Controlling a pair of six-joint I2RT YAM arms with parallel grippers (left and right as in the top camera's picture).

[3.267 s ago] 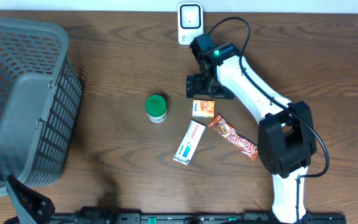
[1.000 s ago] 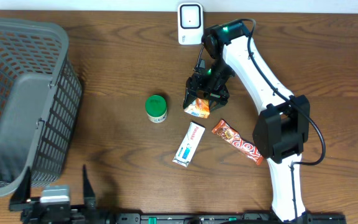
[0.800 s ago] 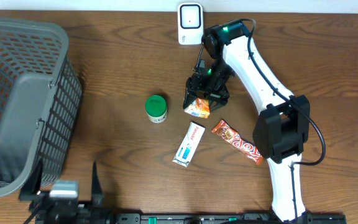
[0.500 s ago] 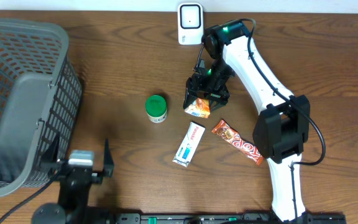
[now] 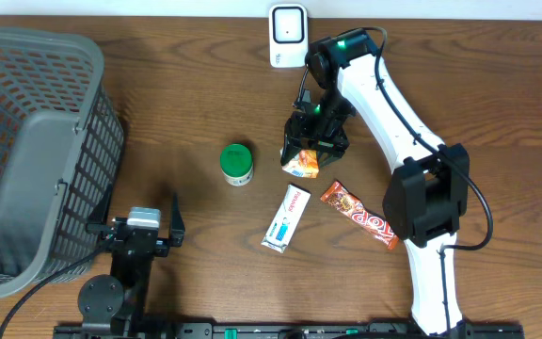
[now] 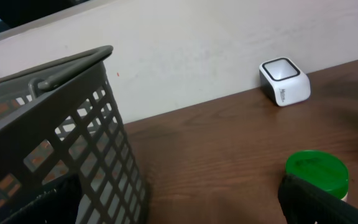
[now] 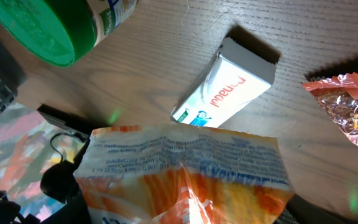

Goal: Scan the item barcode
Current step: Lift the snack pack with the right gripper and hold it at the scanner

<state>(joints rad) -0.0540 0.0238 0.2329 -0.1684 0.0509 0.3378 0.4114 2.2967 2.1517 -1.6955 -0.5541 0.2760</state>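
Observation:
The item, an orange and white snack packet (image 5: 300, 166), hangs tilted just above the table with my right gripper (image 5: 314, 141) shut on it. In the right wrist view the packet (image 7: 185, 168) fills the space between the jaws, its printed back facing the camera. The white barcode scanner (image 5: 288, 33) stands at the table's far edge, beyond the right arm, and also shows as the scanner (image 6: 284, 82) in the left wrist view. My left gripper (image 5: 141, 231) is well above the table at the front left, open and holding nothing.
A green-lidded jar (image 5: 237, 164) stands left of the packet. A white toothpaste box (image 5: 286, 217) and a red chocolate bar (image 5: 358, 213) lie in front of it. A large grey basket (image 5: 26, 141) fills the left side, close to my left gripper.
The left arm has come up into view at the front left and moved right. The right gripper has tightened on the packet, which lay flat on the table earlier.

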